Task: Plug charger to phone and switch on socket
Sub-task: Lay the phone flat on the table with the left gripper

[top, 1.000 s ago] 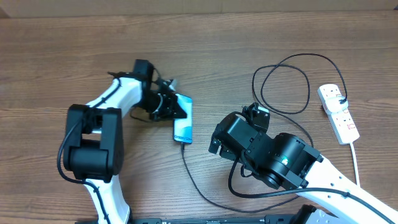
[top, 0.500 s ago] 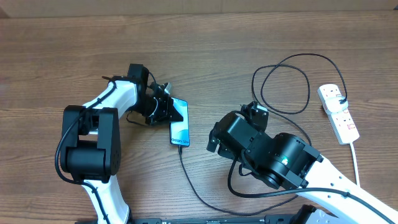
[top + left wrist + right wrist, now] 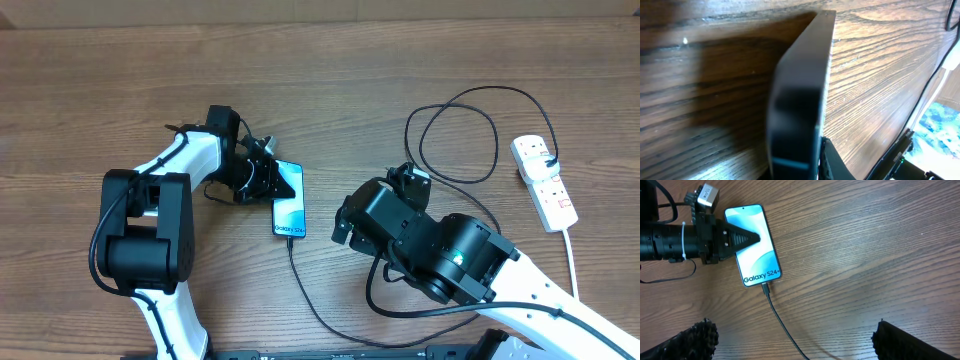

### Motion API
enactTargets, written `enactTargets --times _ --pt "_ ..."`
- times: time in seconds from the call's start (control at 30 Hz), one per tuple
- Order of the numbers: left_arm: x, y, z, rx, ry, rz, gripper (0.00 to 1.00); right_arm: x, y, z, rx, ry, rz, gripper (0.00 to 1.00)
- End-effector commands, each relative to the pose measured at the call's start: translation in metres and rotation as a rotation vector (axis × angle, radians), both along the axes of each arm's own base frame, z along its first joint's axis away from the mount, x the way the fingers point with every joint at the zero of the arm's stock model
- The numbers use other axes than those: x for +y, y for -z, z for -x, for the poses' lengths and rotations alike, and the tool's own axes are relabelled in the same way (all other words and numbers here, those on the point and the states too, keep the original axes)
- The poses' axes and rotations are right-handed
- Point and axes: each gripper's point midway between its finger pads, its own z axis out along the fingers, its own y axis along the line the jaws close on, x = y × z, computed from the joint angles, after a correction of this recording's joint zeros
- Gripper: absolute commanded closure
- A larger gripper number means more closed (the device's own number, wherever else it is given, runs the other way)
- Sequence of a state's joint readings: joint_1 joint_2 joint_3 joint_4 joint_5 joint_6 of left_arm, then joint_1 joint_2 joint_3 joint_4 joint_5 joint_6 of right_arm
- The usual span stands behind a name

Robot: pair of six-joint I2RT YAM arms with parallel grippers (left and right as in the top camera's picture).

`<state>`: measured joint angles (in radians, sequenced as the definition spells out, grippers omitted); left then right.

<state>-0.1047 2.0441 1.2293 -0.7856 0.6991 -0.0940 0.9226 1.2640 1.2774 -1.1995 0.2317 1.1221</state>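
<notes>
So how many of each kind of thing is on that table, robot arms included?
Robot arms: 2, left arm and right arm
Phone: 1
Black charger cable: 1
White power strip: 1
Total: 5

Table (image 3: 400,60): brown wood-grain top, smooth, low sheen.
Phone (image 3: 757,260): glossy glass face, light blue. Its dark edge is smooth with a soft shine in the left wrist view.
Charger (image 3: 766,288): thin black cable, matt jacket.
Socket (image 3: 545,185): white plastic, smooth, slightly glossy.
Right gripper (image 3: 795,342), fingers (image 3: 692,340): black, matt, rough knobbly pads.
</notes>
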Motion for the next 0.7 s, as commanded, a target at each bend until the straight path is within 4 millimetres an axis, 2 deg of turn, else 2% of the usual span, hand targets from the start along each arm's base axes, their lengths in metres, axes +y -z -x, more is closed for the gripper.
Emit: enactTargets --times 0.0,0.67 --pt "0.0176 0.0209 0.0112 0.006 0.035 -0.135 0.91 -0.0002 -0.0047 -0.0009 -0.009 0.007 -0.016 0.00" --pt "0.0176 0.0209 0.0115 0.008 0.035 -0.134 0.77 0.0004 -0.0050 -0.0013 -0.010 0.007 -0.018 0.00"
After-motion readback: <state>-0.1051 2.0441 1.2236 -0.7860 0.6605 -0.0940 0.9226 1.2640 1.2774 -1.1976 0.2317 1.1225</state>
